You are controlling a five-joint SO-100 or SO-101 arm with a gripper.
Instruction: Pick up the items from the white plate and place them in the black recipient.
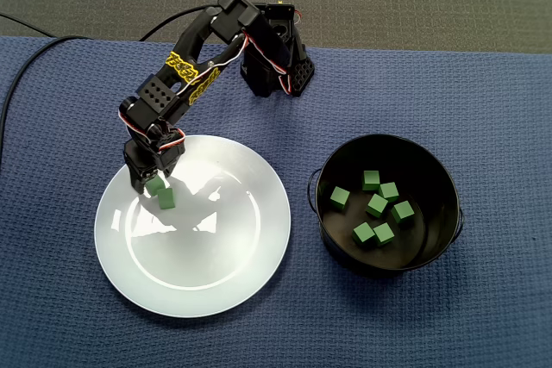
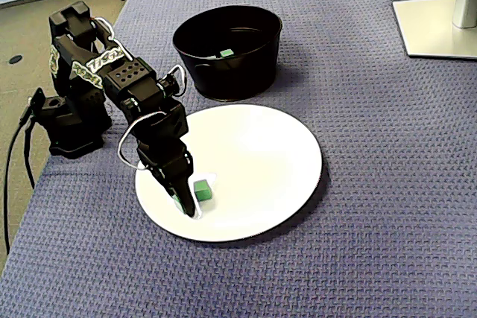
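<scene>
Fixed view from above: gripper is down on the white plate, over its left part. A green cube sits right at the tips, touching them. The jaw gap is unreadable, so I cannot tell if it is gripped. A second cube lies just beside the tips, lower right. The black pot is well apart to the right in this view, with seven cubes inside.

Side fixed view: gripper points down onto the white plate. The second cube is just right of the fingers, and a sliver of the green cube shows to their left. The opening is unclear here too. The black pot stands beyond the gripper, with one cube showing inside.
</scene>
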